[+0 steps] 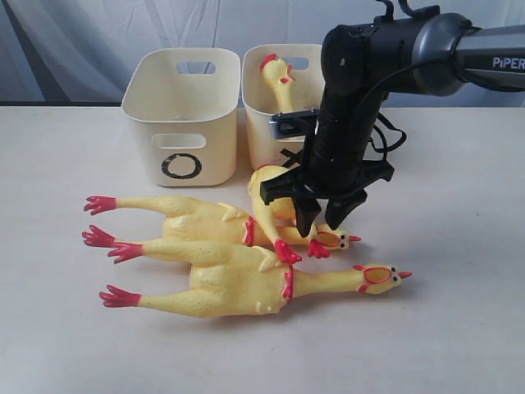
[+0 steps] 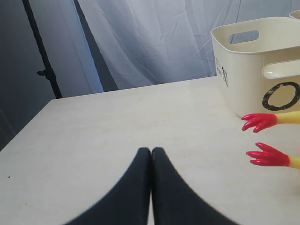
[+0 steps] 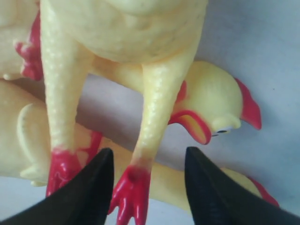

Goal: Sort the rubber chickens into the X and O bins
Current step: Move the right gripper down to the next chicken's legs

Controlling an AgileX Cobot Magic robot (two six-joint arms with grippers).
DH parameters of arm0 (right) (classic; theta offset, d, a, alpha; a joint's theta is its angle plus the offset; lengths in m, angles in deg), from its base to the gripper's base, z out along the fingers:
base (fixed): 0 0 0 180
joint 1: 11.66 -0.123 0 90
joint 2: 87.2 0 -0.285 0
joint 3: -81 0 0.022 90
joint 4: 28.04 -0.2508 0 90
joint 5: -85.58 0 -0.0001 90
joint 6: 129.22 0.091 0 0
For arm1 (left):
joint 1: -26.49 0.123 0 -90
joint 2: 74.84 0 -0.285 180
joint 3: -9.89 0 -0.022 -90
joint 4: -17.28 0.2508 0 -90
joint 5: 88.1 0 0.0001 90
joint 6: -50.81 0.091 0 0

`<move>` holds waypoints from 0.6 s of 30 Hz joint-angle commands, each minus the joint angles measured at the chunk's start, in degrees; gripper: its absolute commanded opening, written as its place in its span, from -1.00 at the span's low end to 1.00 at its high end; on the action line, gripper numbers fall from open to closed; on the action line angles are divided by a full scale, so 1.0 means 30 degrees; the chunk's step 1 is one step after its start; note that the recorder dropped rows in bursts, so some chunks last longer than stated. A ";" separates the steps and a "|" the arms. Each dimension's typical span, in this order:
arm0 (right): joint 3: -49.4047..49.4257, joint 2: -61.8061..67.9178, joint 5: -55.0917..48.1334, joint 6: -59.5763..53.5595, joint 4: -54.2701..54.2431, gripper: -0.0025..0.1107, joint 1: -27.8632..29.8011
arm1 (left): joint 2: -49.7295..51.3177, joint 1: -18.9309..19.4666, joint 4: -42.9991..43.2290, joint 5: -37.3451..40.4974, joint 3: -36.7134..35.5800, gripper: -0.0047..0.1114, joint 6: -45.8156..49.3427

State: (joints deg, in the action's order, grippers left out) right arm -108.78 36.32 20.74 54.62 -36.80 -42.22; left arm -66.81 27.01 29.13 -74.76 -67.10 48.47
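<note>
Two large rubber chickens lie side by side on the table, one nearer the bins (image 1: pixel 190 220) and one in front (image 1: pixel 238 283), heads pointing right. A smaller chicken (image 1: pixel 273 197) lies across them with its red feet (image 1: pixel 288 251) toward the front. My right gripper (image 1: pixel 325 220) hangs open over its legs. In the right wrist view one leg and foot (image 3: pixel 131 187) sit between the fingers (image 3: pixel 89 192), untouched. The O bin (image 1: pixel 182 115) stands behind. The bin beside it (image 1: pixel 261 123) holds another chicken's head and neck (image 1: pixel 279 78); its mark is mostly hidden. My left gripper (image 2: pixel 151 152) is shut and empty.
The left wrist view shows bare table ahead, the O bin (image 2: pixel 262 65) off to one side and two red chicken feet (image 2: pixel 257 122) near it. A large chicken's head (image 3: pixel 215 101) lies just beyond the right gripper. A curtain hangs behind the table.
</note>
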 commanded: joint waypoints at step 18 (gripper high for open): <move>-0.0054 0.1122 0.0045 0.0445 0.0125 -0.29 -0.0134 | -0.0081 -0.0040 -0.0063 -0.0032 -0.0077 -0.92 -0.0044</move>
State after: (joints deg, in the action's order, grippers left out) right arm -108.88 39.78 20.69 55.96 -36.80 -42.66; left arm -66.81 27.01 29.13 -74.76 -67.10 48.47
